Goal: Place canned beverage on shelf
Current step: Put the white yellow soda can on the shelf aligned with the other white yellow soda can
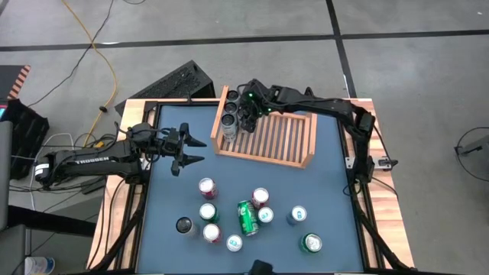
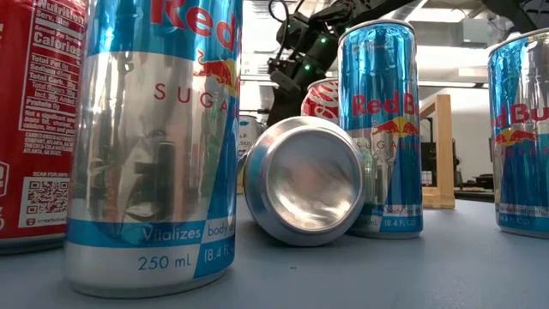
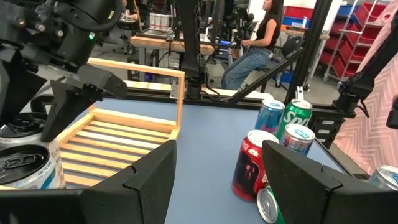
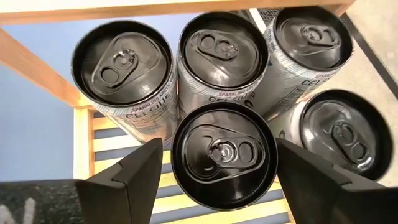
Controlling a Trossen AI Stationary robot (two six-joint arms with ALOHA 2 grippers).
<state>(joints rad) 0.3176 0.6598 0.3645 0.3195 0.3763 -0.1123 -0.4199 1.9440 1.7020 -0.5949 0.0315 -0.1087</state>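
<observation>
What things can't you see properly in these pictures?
- Shelf cans, high view: partly hidden under the right gripper.
- Shelf, low view: mostly hidden behind close cans.
- Lying green can, high view: label too small to read.
- Left gripper: open, holds nothing.

Even indoor light overhead, soft shadows, focus uneven between views.

High view: flat, bright light on the blue table [image 1: 328,176]; only faint short shadows beside the standing cans; straight lines bow slightly toward the corners. Low view: nearest Red Bull can [image 2: 154,137] fills about a third of the frame's width and mirrors the room in its silver band; the lying can's base [image 2: 307,182] shows a soft sheen; bright blown-out window or wall behind, background hazy. Left wrist view: own dark fingers [image 3: 149,180] close and soft-edged, room beyond well lit. Right wrist view: black can tops [image 4: 224,152] carry dull ring highlights; wooden shelf [image 4: 37,68] rail evenly lit.
</observation>
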